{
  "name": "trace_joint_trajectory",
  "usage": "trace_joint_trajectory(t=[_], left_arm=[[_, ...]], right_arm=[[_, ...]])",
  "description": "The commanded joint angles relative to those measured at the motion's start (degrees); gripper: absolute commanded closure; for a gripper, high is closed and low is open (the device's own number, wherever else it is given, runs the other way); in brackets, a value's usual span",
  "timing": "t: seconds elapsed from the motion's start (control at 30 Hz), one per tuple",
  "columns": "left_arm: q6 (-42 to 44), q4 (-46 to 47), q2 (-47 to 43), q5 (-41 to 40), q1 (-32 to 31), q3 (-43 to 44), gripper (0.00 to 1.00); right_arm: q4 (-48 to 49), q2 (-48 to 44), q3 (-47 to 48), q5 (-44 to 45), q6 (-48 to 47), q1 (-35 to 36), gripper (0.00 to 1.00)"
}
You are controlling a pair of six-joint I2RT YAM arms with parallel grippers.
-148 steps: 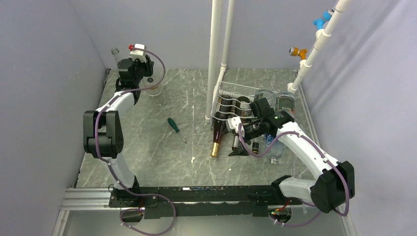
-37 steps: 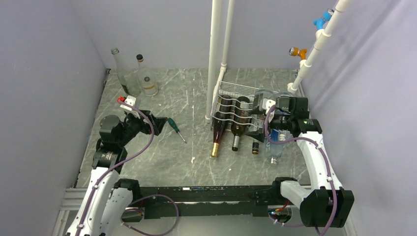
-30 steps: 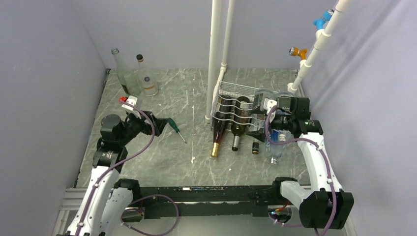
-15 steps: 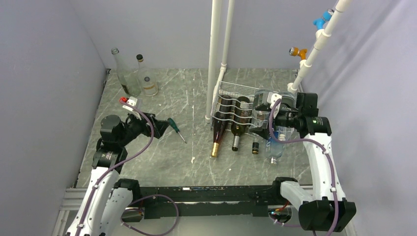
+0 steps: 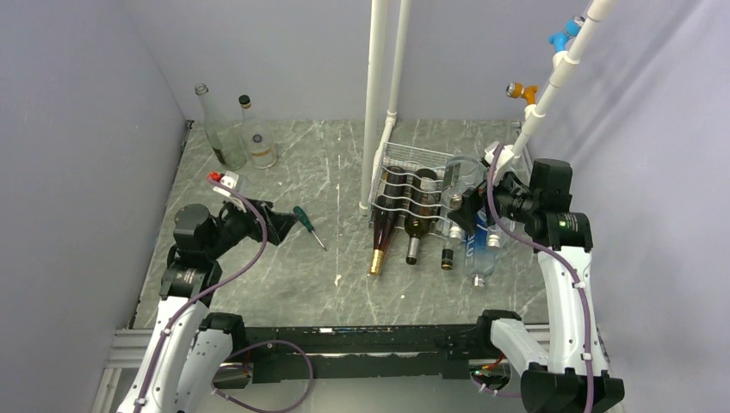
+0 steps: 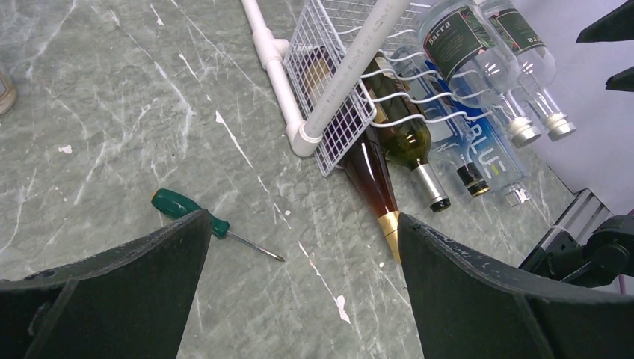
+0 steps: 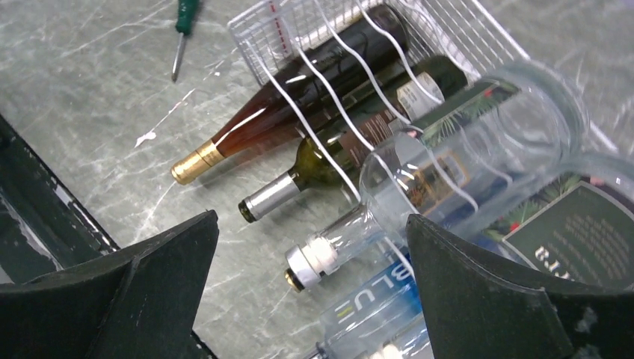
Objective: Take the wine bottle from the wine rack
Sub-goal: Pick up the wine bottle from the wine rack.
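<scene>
1. Plainly, the left jaws stand wide apart and hold nothing. In the left wrist view their 2 dark fingers (image 6: 112, 299) frame a bare stretch of the grey marbled tabletop (image 6: 90, 97).
2. Just ahead of the left jaws a green-handled screwdriver (image 5: 303, 219) lies flat on the tabletop, apart from them.
3. Likewise, the right jaws are released and empty, with the fingers (image 7: 112, 299) spread to either side of the view. They hang at the right front of the wine rack (image 5: 405, 163), over the bottle necks.
4. Nearest under the right jaws, a clear silver-capped bottle (image 7: 448, 149) lies on an upper wavy tier. A second clear bottle (image 7: 583, 224) with a dark label lies just beside it.
5. Below these, a clear bottle with blue lettering (image 7: 370, 303) lies low at the rack's right side. The short dark-capped neck of another bottle (image 5: 447, 257) shows to its left.
6. Still racked, the amber wine bottle (image 5: 379, 234) and the green wine bottle (image 5: 417, 225) lie side by side in the bottom tier, with the amber one on the left. Both necks poke out past the wire front toward the near edge; one has gold foil and the other silver.
7. The white wire rack stands right of centre, just beside 2 upright white pipes (image 5: 376, 95).
8. Well apart, in the far left corner, 2 clear glass bottles (image 5: 256, 142) stand upright close together.
</scene>
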Motion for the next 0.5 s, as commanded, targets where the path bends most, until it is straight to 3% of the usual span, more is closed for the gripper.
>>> trace_joint_trajectory(t=[0.0, 0.23, 0.47], left_arm=[[0.3, 0.3, -0.8, -0.3, -0.1, 0.8, 0.01], [0.3, 0.1, -0.5, -0.6, -0.1, 0.8, 0.01], [0.5, -0.3, -0.2, -1.1, -0.1, 0.9, 0.00]], right_arm=[[2.1, -0.2, 1.6, 7.6, 12.0, -0.3, 0.00], [1.9, 1.0, -1.0, 9.3, 26.1, -0.5, 0.00], [8.6, 0.9, -8.5, 12.7, 39.1, -1.0, 0.00]])
